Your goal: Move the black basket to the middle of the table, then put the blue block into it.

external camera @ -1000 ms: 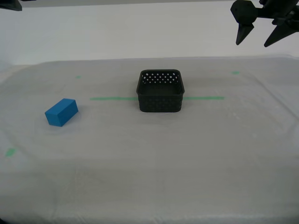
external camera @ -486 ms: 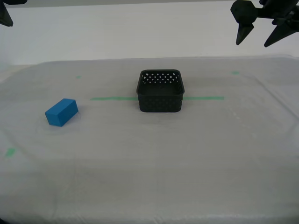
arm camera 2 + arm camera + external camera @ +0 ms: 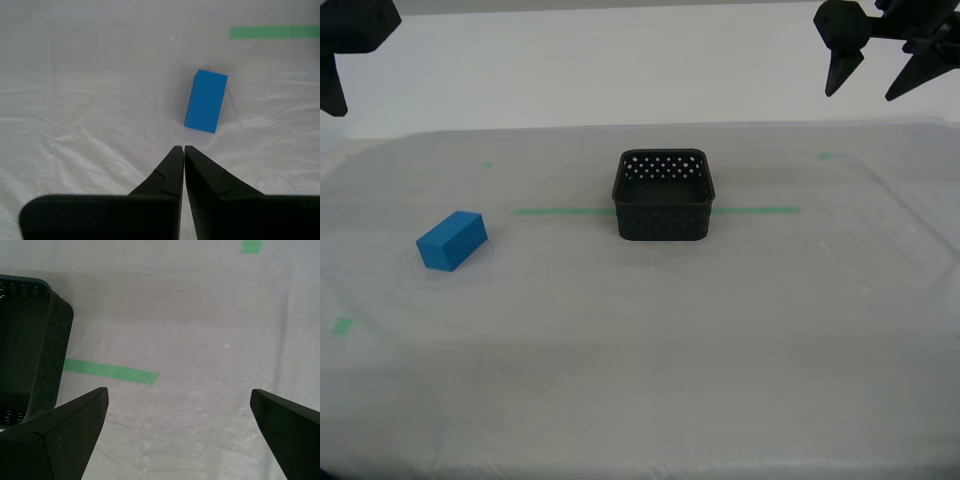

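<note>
The black basket (image 3: 662, 222) stands upright and empty at the middle of the table (image 3: 670, 360), across the green tape line (image 3: 560, 211). The blue block (image 3: 452, 241) lies on the cloth at the exterior view's left, well apart from the basket. My first gripper (image 3: 860, 95) hangs open and empty high at the exterior view's upper right; its own view shows the basket (image 3: 45, 355) to one side of its spread fingers (image 3: 178, 391). My second gripper (image 3: 184, 147) is shut and empty, above the cloth a little short of the blue block (image 3: 206, 101). Its arm (image 3: 355, 25) shows at the exterior view's upper left.
Small green marks (image 3: 825, 155) (image 3: 487, 165) lie on the far part of the cloth, and another (image 3: 340, 325) sits near the exterior view's left edge. The tape line (image 3: 274, 32) runs beyond the block. A pale wall rises behind the table.
The arm at the exterior view's upper left has come further into the picture, lower and more to the right. The basket, the block and the open gripper have not moved.
</note>
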{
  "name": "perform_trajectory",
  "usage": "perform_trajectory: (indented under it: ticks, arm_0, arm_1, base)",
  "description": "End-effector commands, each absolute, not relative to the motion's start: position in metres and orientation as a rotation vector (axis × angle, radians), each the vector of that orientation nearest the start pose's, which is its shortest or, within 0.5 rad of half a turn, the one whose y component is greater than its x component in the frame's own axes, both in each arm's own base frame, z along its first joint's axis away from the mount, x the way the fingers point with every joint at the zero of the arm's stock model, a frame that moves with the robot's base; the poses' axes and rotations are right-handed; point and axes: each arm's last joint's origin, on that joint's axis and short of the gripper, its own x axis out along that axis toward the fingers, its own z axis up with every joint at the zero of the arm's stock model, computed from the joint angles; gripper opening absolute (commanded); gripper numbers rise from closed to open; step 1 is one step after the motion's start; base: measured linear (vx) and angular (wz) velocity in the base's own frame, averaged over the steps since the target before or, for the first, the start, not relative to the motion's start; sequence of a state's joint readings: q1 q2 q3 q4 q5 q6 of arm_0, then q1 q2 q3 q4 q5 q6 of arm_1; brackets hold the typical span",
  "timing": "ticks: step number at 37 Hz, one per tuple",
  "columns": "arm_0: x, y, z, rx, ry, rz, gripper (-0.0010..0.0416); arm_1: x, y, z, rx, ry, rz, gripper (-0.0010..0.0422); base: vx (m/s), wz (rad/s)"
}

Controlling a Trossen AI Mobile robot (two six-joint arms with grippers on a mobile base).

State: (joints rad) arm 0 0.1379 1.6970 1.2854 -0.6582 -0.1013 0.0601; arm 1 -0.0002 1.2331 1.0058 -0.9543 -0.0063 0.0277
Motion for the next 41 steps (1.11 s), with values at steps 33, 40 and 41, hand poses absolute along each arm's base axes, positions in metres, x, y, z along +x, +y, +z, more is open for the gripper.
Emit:
perform_trajectory:
  ticks: [33,40,41]
  arm_0:
    - [0.344,0.051,0.238,0.035,1.077,0.187,0.0398]
    - [0.344,0.051,0.238,0.035,1.075,0.187,0.0399]
    - [0.344,0.051,0.238,0.035,1.076,0.187,0.0399]
  arm_1:
    - [0.276,-0.009,0.199,0.115,1.360,-0.094,0.0000]
    - [0.283,-0.020,0.192,0.140,1.346,-0.125,0.0000]
    - [0.283,-0.022,0.192,0.144,1.341,-0.131,0.0000]
  base:
    - [0.000,0.000]
    - [0.000,0.000]
    - [0.000,0.000]
